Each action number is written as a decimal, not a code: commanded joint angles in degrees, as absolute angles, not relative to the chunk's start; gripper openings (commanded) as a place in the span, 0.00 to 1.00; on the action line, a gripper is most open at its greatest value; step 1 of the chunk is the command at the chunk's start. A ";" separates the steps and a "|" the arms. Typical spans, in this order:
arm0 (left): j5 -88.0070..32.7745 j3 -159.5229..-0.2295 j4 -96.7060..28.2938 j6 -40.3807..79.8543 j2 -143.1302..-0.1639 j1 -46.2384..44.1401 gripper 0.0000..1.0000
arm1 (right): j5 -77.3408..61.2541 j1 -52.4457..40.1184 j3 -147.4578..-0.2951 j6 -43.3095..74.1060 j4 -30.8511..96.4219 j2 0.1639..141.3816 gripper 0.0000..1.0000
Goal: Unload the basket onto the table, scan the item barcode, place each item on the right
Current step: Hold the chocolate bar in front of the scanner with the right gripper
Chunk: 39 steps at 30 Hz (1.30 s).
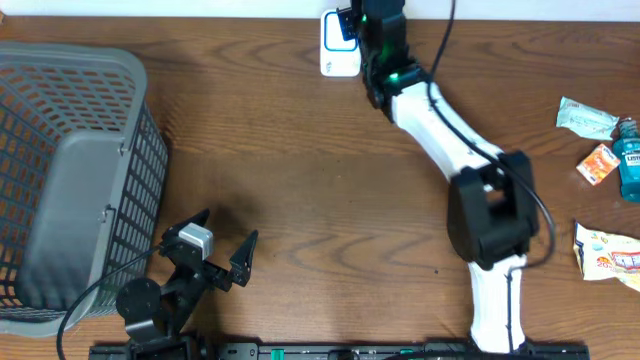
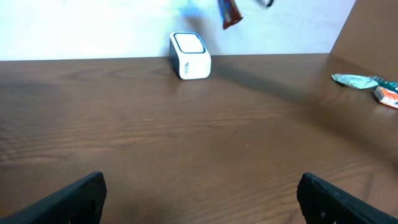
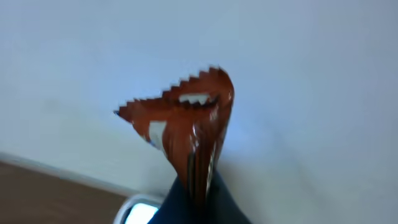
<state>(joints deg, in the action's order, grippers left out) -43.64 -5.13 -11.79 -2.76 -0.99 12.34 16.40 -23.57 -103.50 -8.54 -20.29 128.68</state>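
- Brown wooden tabletop (image 1: pixel 300 180) carries white blue-trimmed scanner box (image 2: pixel 189 56).
- Right end effector (image 3: pixel 198 190) pinches thin brown crinkled foil packet (image 3: pixel 186 130) just above scanner; likely light, floppy, slippery, so grip sealed edge.
- Left end effector (image 1: pixel 228 230): wide, empty.

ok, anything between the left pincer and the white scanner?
Nothing: just bare wooden table between the open left pincer and the scanner, clearest in the left wrist view.

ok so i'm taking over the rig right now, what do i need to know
Left gripper: open, empty, beside the grey basket.
Right gripper: shut on the brown packet, held up by the white scanner at the table's far edge.
Done: packet picked up, at the scanner.
Left: no sign yet whether it scanned; blue bottle and other packets lie at the right.
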 commanded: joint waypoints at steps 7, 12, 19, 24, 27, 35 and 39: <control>-44.38 -4.16 -13.04 -2.48 -0.71 12.43 0.98 | 22.13 -25.98 -112.75 -22.15 -31.14 141.86 0.01; -44.38 -4.16 -13.04 -2.46 -0.71 12.43 0.98 | 27.46 -28.93 -123.35 -29.36 -31.07 150.67 0.02; -44.38 -4.16 -13.04 -2.46 -0.71 12.43 0.98 | 29.98 -29.63 -124.16 -32.08 -30.85 153.53 0.02; -44.38 -4.16 -13.04 -2.46 -0.71 12.43 0.98 | 35.92 -30.06 -124.18 -34.02 -35.46 154.01 0.02; -44.38 -4.16 -13.04 -2.46 -0.71 12.43 0.98 | 38.09 -29.76 -124.18 -41.23 -46.78 154.01 0.02; -44.38 -4.16 -13.04 -2.46 -0.71 12.43 0.98 | 33.17 -28.14 -125.71 -46.54 -45.28 154.15 0.01; -44.38 -4.16 -13.04 -2.48 -0.71 12.43 0.98 | 33.32 -28.93 -125.73 -43.29 -44.53 155.81 0.01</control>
